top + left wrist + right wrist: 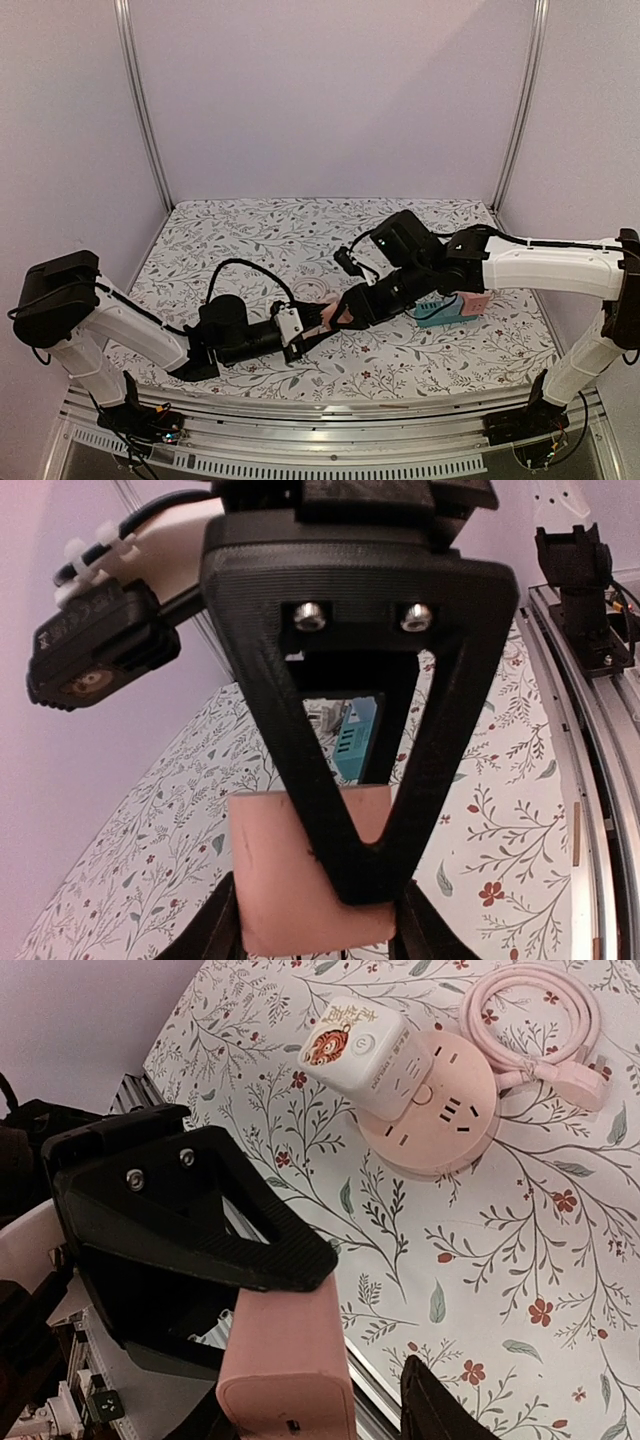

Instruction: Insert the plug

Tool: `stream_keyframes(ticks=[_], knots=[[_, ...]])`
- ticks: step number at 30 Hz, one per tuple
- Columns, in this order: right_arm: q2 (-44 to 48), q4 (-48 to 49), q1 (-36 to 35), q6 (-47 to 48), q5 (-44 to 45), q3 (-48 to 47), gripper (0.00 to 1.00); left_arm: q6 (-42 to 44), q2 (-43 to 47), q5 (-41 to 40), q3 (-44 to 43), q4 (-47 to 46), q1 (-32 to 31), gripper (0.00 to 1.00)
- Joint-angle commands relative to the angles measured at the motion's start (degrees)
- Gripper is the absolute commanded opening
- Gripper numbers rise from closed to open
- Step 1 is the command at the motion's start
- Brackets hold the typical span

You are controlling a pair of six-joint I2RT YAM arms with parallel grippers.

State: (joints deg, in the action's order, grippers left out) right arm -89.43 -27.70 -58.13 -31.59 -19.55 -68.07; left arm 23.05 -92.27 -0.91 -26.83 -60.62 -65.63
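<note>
A pink plug block is held between both grippers near the table's front middle. My left gripper is shut on its sides. My right gripper straddles the same block, open, with a gap showing between the block and its right finger. A round pink socket hub lies flat on the table. A white adapter with a tiger picture is plugged into it. In the top view the hub is partly hidden under the left arm.
The hub's pink cord is coiled beside it. A teal vented face shows beyond the block. The metal front rail runs close below the grippers. A black cable loops over the left arm.
</note>
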Motion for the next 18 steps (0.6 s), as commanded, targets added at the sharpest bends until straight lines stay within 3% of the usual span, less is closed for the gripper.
stream_keyframes(ticks=[1, 8, 18], knots=[[0.1, 1.5, -0.3, 0.1, 1.4, -1.5, 0.50, -0.3, -0.3, -0.5, -0.3, -1.3, -0.8, 0.00], [0.8, 2.1, -0.4, 0.1, 2.6, -1.8, 0.52, -0.3, -0.2, -0.2, -0.2, -1.2, -0.8, 0.00], [1.1, 3.1, -0.4, 0.0, 3.3, -2.1, 0.46, -0.2, -0.6, -0.2, -0.4, -1.2, -0.8, 0.00]])
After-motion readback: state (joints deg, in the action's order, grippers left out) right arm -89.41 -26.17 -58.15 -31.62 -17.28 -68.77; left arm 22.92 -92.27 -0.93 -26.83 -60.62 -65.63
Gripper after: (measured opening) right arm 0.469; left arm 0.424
